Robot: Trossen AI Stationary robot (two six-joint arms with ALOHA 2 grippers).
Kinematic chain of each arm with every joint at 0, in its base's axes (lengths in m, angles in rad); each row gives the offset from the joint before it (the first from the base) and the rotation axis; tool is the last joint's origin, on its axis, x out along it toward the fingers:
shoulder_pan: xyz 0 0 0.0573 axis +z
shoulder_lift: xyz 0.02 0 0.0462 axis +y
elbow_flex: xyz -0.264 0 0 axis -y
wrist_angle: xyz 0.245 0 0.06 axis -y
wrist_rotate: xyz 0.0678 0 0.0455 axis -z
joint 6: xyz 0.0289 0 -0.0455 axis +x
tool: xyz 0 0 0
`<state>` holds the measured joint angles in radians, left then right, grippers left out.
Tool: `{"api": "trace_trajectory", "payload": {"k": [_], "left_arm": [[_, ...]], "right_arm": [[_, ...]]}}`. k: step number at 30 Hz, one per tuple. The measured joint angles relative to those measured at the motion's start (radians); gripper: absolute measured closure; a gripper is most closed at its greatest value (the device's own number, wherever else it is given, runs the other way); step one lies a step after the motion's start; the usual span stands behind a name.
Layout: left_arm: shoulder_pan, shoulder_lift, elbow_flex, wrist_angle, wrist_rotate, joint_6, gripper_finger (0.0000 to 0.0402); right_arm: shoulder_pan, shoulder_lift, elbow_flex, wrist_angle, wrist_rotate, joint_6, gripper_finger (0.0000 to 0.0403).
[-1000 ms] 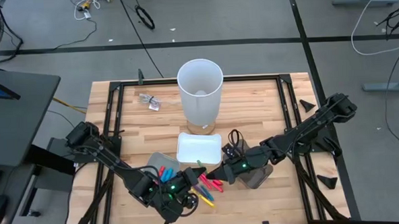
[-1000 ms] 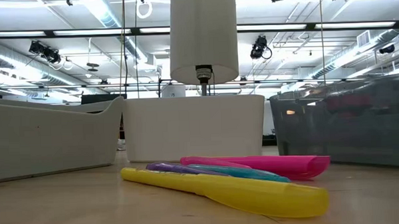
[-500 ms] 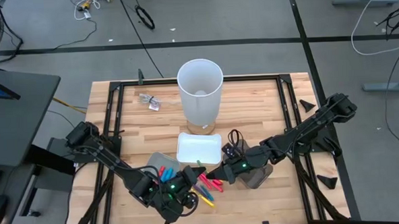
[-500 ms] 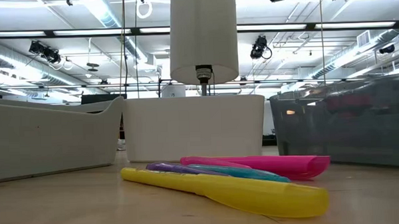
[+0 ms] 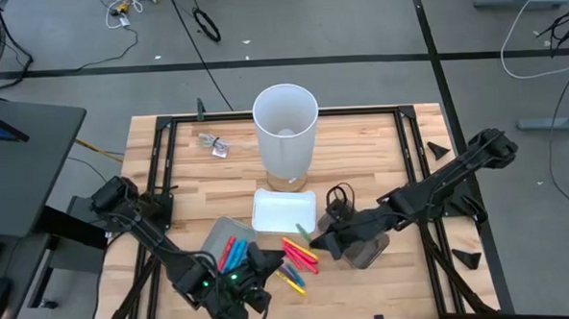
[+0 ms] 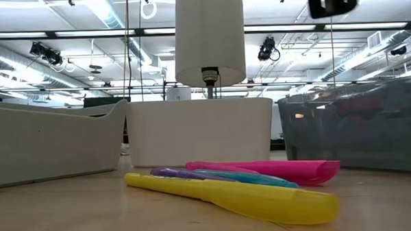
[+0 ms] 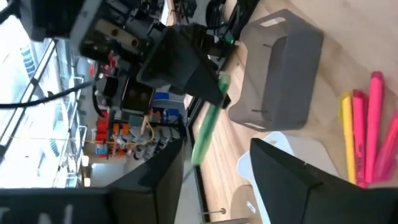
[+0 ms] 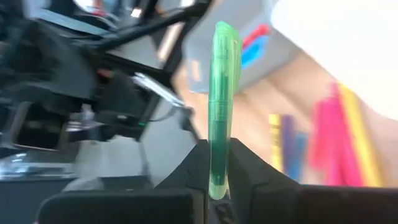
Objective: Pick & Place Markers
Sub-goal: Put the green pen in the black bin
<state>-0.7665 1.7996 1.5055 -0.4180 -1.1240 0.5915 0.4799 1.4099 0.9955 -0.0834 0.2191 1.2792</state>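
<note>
While pinched, slim glossy green marker (image 8: 220, 106) upright.

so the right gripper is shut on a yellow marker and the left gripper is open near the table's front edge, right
Not quite: the marker in the right gripper is green, not yellow, as the right wrist view shows the green marker pinched between its fingers. The rest holds: the left gripper is open near the front edge.

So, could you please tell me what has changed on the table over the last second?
The left gripper has pulled back from the loose markers toward the table's near edge, its jaws now open and empty. The right gripper has lowered slightly and drawn back to its own side, jaws shut on the green marker. The white tray, the grey trays and the tall white cup stayed put.
</note>
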Motion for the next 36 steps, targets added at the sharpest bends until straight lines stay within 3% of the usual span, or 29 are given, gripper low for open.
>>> {"api": "trace_trajectory", "payload": {"k": [18,30,36], "left_arm": [[-0.001,0.0,0.0,-0.084,-0.006,-0.211,0.019],[0.013,0.0,0.0,-0.119,-0.005,-0.267,0.019],[0.013,0.0,0.0,-0.131,-0.005,-0.27,0.019]], "right_arm": [[0.006,-0.155,0.0,-0.653,-0.049,0.102,0.0388],[0.006,-0.155,0.0,-0.921,-0.081,0.119,0.0391],[0.006,-0.155,0.0,-0.975,-0.081,0.121,0.0391]]}}
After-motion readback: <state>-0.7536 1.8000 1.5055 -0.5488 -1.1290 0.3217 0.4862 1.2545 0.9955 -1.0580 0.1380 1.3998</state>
